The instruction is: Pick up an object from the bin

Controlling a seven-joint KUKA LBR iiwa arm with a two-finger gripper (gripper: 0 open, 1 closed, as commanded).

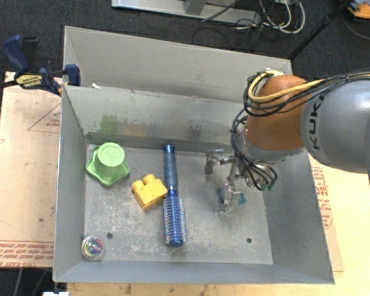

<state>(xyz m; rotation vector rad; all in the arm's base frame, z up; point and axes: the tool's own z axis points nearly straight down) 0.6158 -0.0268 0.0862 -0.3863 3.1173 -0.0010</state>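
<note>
Gripper (224, 181) hangs released, holding nothing, low over a small teal-blue object at 3 o'clock in the bin (175, 113). You seem to be at the approach step. The nearest thing is that teal-blue object right at the fingers, so next you'd likely descend to it. Count: one brush, one yellow block (149, 191), one green cup (108, 162), one shiny ball (93, 247), one small teal-blue object.

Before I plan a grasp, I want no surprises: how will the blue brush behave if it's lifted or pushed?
The brush looks stiff along its slim handle, so it should lift in one piece. Gripped at the handle end, it may tilt towards the thicker bristle head. Being round, it could roll if pushed sideways, perhaps against the block beside it.
</note>
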